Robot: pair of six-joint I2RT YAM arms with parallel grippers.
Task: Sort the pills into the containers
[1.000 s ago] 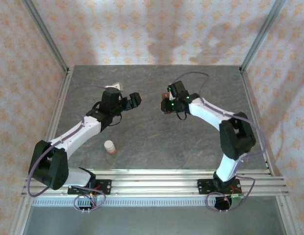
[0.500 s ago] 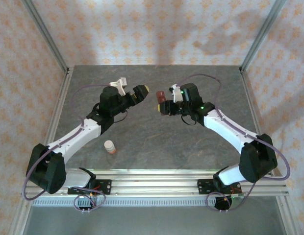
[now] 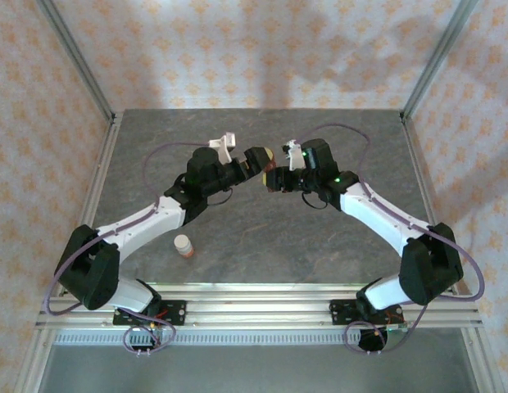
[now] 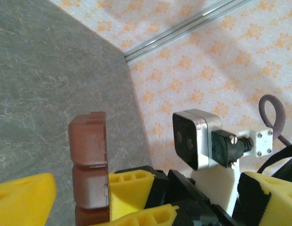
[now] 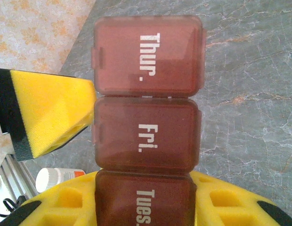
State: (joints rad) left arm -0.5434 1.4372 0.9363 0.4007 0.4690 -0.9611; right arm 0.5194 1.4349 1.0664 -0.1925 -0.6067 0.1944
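Note:
The containers (image 5: 147, 94) are a dark red-brown strip with shut lids marked Thur., Fri. and Tues.; what is inside is hidden. My right gripper (image 5: 145, 202) is shut on the strip's Tues. end and holds it above the table (image 3: 238, 229). In the top view the right gripper (image 3: 276, 177) and my left gripper (image 3: 263, 156) meet tip to tip. The left gripper (image 4: 146, 181) is open, and the strip (image 4: 89, 155) stands edge-on just inside its left finger. One left pad (image 5: 49, 113) sits against the strip's left edge; I cannot tell if it touches.
A small orange bottle with a white cap (image 3: 183, 245) stands on the table near the left arm's forearm; the bottle (image 5: 59, 178) also shows below the strip. The right wrist's camera (image 4: 198, 139) faces the left gripper closely. Patterned walls and metal frame rails enclose the table.
The left arm has swung right and forward until its open gripper reaches the strip. The right arm raised the strip a second ago and has stayed almost still since.

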